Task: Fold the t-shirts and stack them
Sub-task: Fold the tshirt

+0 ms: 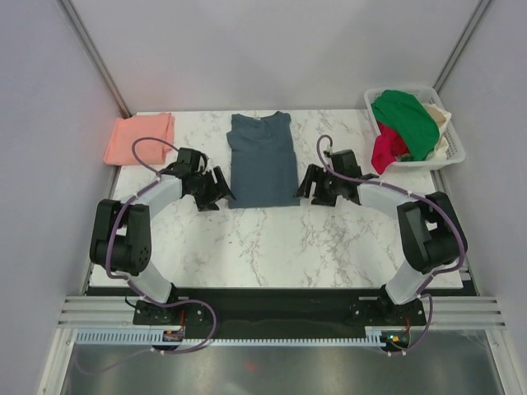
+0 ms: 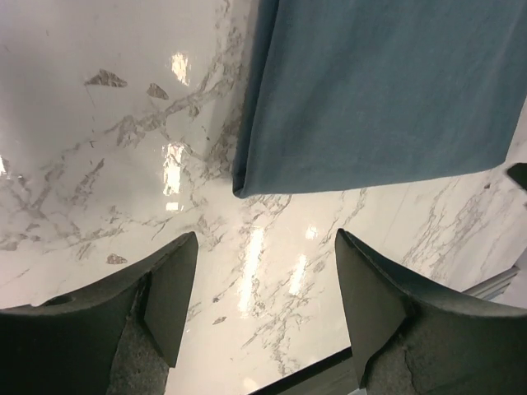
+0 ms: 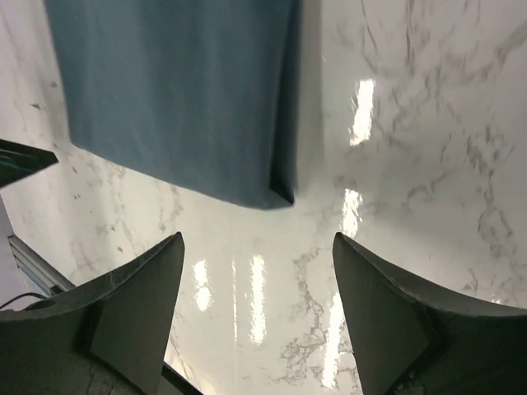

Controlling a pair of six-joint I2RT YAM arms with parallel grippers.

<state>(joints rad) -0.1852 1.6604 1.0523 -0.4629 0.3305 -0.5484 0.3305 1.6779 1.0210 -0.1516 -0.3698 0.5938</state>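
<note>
A slate-blue t-shirt (image 1: 262, 161) lies flat on the marble table, its sides folded in to a narrow rectangle with the collar at the far end. Its near left corner (image 2: 247, 185) shows in the left wrist view, its near right corner (image 3: 276, 193) in the right wrist view. My left gripper (image 1: 221, 193) hovers just left of the near hem, open and empty (image 2: 265, 247). My right gripper (image 1: 306, 186) stands at the near right corner, open and empty as well (image 3: 257, 247). A folded salmon-pink t-shirt (image 1: 138, 137) lies at the far left of the table.
A white basket (image 1: 451, 152) at the far right holds green (image 1: 408, 119), red (image 1: 387, 151) and cream garments. Bare marble table (image 1: 280, 243) stretches between the shirt and the arm bases. Grey walls close in on three sides.
</note>
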